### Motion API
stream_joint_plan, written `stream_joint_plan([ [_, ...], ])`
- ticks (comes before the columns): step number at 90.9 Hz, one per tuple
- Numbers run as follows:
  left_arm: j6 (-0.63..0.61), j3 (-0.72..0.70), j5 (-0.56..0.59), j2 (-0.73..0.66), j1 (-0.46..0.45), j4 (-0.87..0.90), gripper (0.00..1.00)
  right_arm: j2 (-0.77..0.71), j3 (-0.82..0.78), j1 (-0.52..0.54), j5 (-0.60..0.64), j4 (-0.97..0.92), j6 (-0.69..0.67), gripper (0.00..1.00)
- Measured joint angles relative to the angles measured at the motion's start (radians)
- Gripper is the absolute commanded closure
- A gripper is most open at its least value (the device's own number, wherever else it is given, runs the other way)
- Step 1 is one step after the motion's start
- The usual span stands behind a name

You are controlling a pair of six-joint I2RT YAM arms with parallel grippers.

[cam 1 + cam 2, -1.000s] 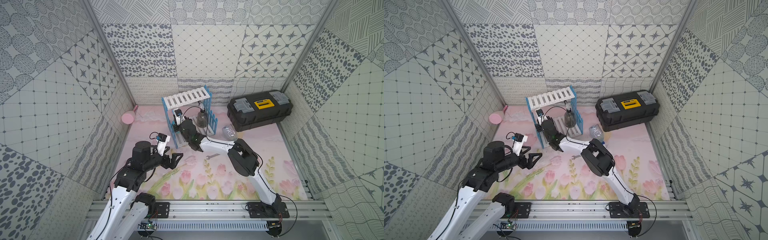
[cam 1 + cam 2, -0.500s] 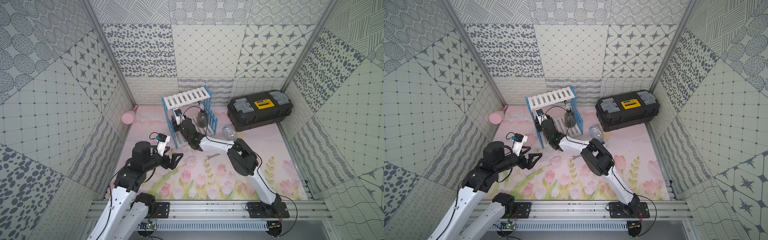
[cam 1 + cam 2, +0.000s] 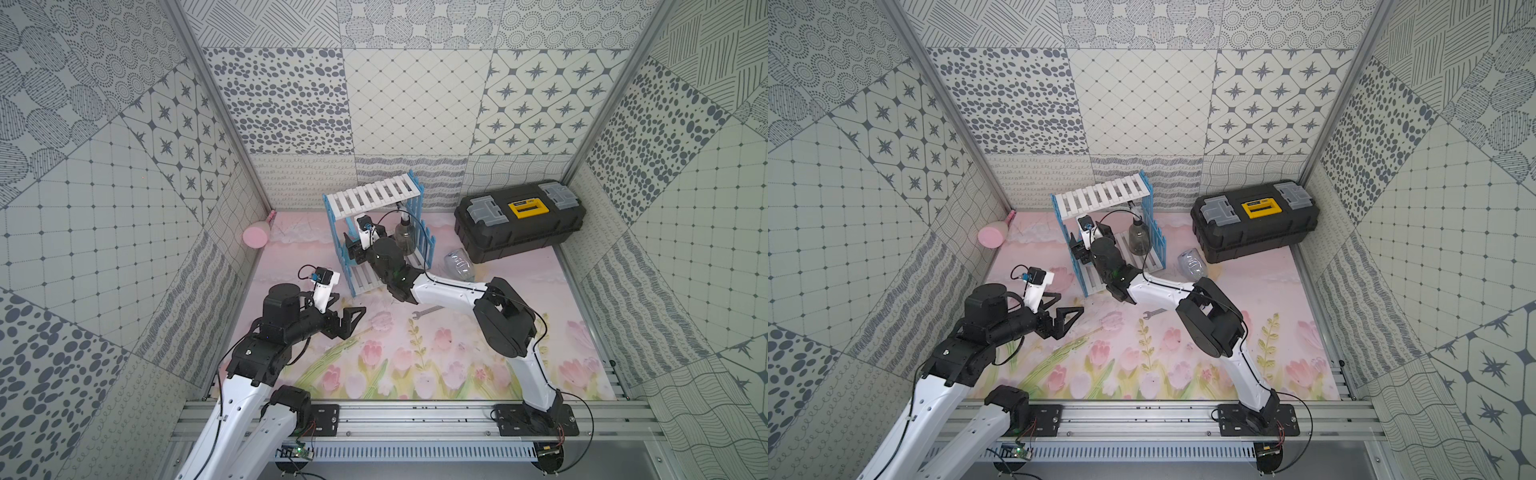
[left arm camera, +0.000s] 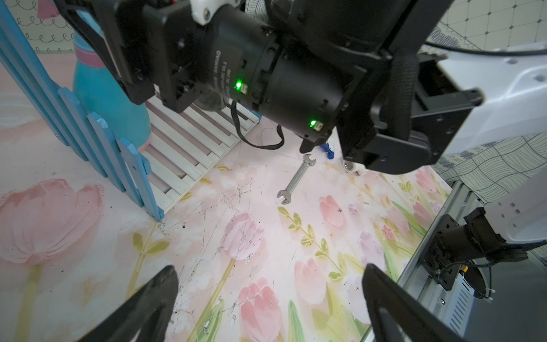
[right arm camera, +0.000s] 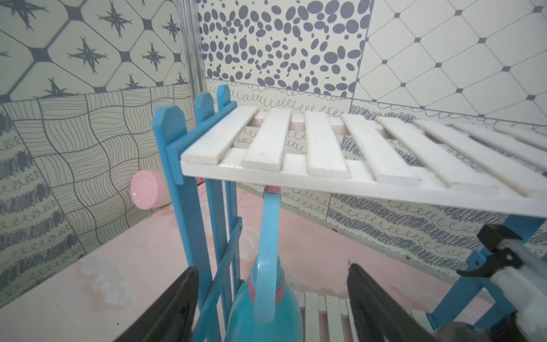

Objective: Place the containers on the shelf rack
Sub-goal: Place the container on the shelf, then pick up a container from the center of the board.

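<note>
The right tool (image 5: 270,266) is released, jaws apart around the teal bottle (image 5: 266,314) on the rack's (image 5: 325,165) lower shelf, 9 o'clock end. The left tool (image 4: 269,268) gapes wide at the rack's 7 o'clock.

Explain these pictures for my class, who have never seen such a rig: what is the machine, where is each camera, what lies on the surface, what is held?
Two robot arms work over a flowered mat. Two pictures look down from above; two come from cameras on the wrists. The teal spray bottle and smoky dark bottle stand on the lower shelf of the shelf rack. A clear bottle, a cream-pink bottle, a wrench and a black toolbox lie on the mat. Their pincers, the left gripper and right gripper, are open; nothing is held.
</note>
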State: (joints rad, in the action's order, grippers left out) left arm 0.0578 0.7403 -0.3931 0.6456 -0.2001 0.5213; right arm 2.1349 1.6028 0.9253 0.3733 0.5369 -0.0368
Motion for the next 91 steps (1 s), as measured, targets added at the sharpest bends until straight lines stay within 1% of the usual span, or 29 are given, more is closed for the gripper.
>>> stream_joint_plan([
  [15, 0.000, -0.003, 0.000, -0.008, 0.000, 0.000, 0.01, -0.159, -0.168, 0.000, -0.025, 0.045, 0.006, 0.04],
  [27, 0.000, -0.007, -0.008, -0.016, 0.000, 0.000, 0.01, -0.348, -0.355, -0.001, -0.025, 0.057, 0.010, 0.03],
  [36, 0.000, -0.013, -0.030, -0.019, 0.000, -0.002, 0.01, -0.519, -0.476, -0.012, -0.027, 0.014, 0.021, 0.03],
  [45, 0.005, -0.022, -0.056, -0.019, -0.003, -0.012, 0.01, -0.686, -0.547, -0.061, -0.050, -0.092, 0.045, 0.03],
  [52, 0.017, -0.033, -0.073, -0.019, -0.010, -0.031, 0.01, -0.803, -0.581, -0.134, -0.085, -0.203, 0.064, 0.03],
  [58, 0.027, -0.043, -0.087, -0.018, -0.016, -0.048, 0.01, -0.871, -0.594, -0.210, -0.120, -0.304, 0.080, 0.03],
  [66, 0.050, -0.055, -0.103, -0.013, -0.030, -0.075, 0.01, -0.911, -0.597, -0.319, -0.186, -0.444, 0.090, 0.03],
  [77, 0.081, -0.072, -0.108, -0.011, -0.058, -0.119, 0.01, -0.904, -0.599, -0.449, -0.282, -0.632, 0.087, 0.03],
  [84, 0.103, -0.089, -0.107, -0.007, -0.085, -0.152, 0.01, -0.875, -0.598, -0.504, -0.332, -0.719, 0.076, 0.03],
  [91, 0.123, -0.105, -0.107, 0.003, -0.109, -0.183, 0.01, -0.822, -0.586, -0.537, -0.354, -0.795, 0.052, 0.03],
])
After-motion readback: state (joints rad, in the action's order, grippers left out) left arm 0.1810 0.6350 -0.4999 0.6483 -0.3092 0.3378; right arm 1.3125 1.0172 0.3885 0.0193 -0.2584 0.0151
